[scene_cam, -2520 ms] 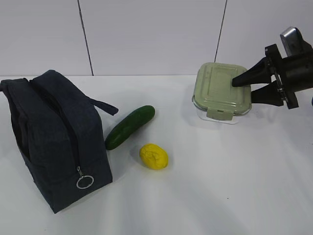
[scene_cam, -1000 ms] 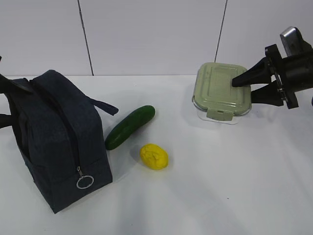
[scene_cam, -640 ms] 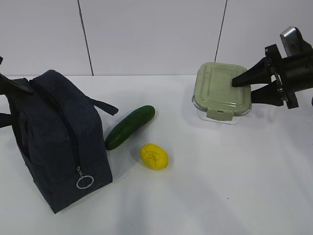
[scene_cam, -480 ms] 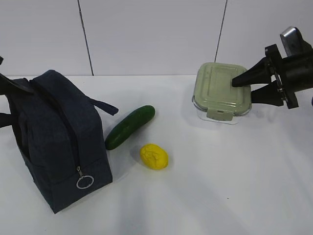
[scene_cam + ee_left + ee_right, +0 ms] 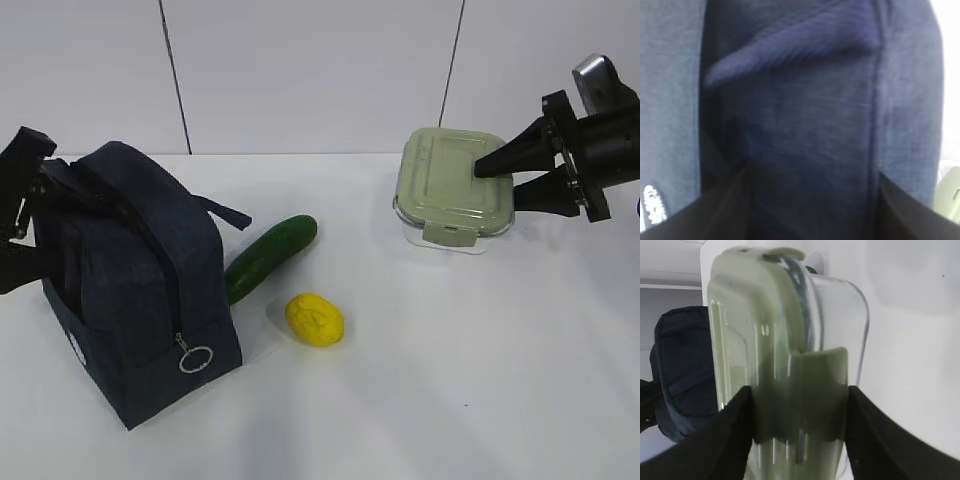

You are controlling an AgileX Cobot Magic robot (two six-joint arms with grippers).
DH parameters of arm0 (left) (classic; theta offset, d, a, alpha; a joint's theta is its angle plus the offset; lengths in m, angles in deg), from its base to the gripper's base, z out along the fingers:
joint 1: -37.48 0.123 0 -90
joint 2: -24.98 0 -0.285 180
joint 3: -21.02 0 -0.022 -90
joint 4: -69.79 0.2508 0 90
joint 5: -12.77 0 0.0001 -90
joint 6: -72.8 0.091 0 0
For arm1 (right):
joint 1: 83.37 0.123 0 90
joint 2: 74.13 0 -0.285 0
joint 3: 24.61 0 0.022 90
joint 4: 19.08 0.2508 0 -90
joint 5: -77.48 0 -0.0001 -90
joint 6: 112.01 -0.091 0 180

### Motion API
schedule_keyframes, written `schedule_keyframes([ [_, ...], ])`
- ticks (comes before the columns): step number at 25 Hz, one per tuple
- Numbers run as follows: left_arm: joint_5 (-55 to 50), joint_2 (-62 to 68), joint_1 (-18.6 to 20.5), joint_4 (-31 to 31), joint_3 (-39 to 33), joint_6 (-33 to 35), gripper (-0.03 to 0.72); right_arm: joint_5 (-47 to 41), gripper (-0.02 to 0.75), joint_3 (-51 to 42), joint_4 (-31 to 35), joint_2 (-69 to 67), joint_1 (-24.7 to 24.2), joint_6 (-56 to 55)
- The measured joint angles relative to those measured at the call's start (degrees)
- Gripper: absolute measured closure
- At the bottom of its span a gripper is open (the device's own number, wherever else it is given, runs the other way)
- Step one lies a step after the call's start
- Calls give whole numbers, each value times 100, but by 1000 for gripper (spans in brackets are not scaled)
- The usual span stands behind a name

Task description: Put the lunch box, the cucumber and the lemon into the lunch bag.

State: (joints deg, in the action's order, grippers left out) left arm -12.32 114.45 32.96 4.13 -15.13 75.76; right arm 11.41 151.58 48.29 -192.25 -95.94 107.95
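Since the earlier exterior frames, the bag [image 5: 135, 300] has shifted rightward and turned, its ring pull [image 5: 196, 359] now nearer the lemon [image 5: 314, 319], and the left gripper [image 5: 15, 215] has come into view at its far-left end; the box [image 5: 455, 193], cucumber [image 5: 268, 258] and lemon lie where they were. We see the right gripper [image 5: 505, 178] clamped on the box, one finger above the green lid and one below the clear base, the box apparently raised off the table [image 5: 480, 380]; the wrist view confirms the box [image 5: 790, 380] wedged between both fingers. The left gripper appears to be open at the bag's open end, though its fingertips are hidden behind the bag, so we judge rather than see that. For the step in hand, we judge that the left arm should hold the mouth wide and steady while the right carries the box level across, above cucumber and lemon, and enters flat so the clip tabs do not snag the zipper edge. Hidden or unclear: the bag's opening faces away from the exterior camera, so its width cannot be told; the left wrist view shows mostly blurred navy cloth [image 5: 805, 130]; the cucumber's near end is covered by the bag; the right arm is cut off at the frame edge.
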Motion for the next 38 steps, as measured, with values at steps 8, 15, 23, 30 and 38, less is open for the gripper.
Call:
schedule_keyframes([
  [8,10,-15,0,-260,0,21,308,0,332,0,0,0,0,0],
  [15,-2,-339,0,-320,0,221,316,0,332,0,-2,0,0,0],
  [23,-83,-366,0,-262,0,230,363,0,332,0,-2,0,0,0],
  [30,-162,-366,0,-153,0,230,615,0,332,0,-2,0,0,0],
  [38,-701,-433,0,568,2,230,692,0,332,0,-2,0,0,0],
])
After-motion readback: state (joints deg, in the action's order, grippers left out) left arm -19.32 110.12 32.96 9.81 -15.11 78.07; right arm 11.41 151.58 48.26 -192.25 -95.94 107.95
